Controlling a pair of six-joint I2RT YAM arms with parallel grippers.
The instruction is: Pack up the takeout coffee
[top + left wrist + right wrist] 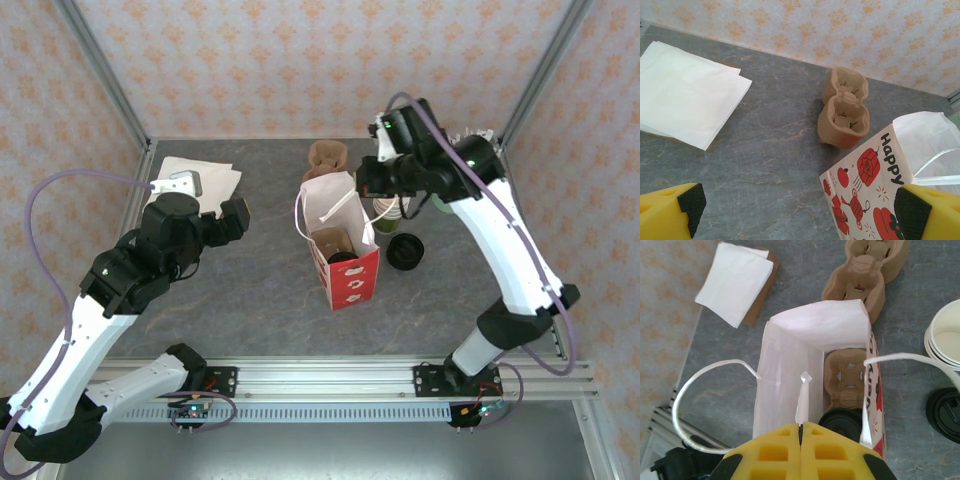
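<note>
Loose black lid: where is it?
Top view: the lid lies on the table, just right of the bag, beside the cups.

The stone-like table point(250, 290) is dark grey with pale veins. The walls point(300, 60) are pale pink with an orange flower pattern. The tall paper bag point(865, 175) is white inside. Outside it has red drawings and the black word "Happy", and its lower front is red with white figures. The moulded pulp cup carrier point(844, 107) is brown. The folded paper napkins point(685, 92) are white and lie on a brown card point(757, 305). The round plastic lid point(945, 415) is black. The stacked paper cups point(945, 335) are cream inside. The left gripper point(801, 209) and the right gripper point(801, 432) are yellow, and the left pads point(691, 201) are black.
</note>
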